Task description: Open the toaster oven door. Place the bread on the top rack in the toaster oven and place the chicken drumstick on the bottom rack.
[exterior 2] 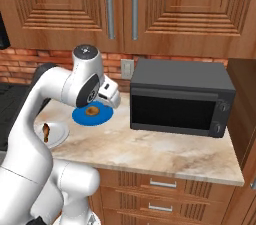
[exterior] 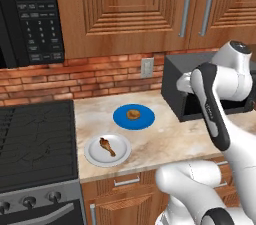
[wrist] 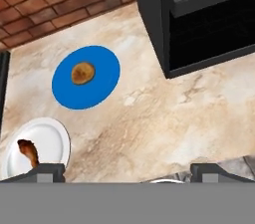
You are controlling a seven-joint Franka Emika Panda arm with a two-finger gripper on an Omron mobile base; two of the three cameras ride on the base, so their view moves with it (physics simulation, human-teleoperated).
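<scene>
The dark grey toaster oven (exterior 2: 180, 76) stands at the right of the counter, and its door (exterior 2: 172, 111) with the dark window is shut. The bread (wrist: 82, 72) lies on a blue plate (wrist: 107, 81) left of the oven. On a white plate (wrist: 50, 136) nearer the counter's front lies the chicken drumstick (wrist: 29, 152). My gripper (wrist: 132, 169) hangs high over the counter, between the plates and the oven. It points down, and its fingertips (wrist: 47, 170) are far apart with nothing between them. The same bread (exterior: 133, 114) and drumstick (exterior: 107, 146) show in the left base view.
A black microwave (exterior: 30, 14) hangs at the upper left over a stove (exterior: 35, 139). A brick wall with an outlet (exterior: 147, 67) backs the counter, under wooden cabinets. Drawers (exterior 2: 160, 184) sit under the counter's front edge.
</scene>
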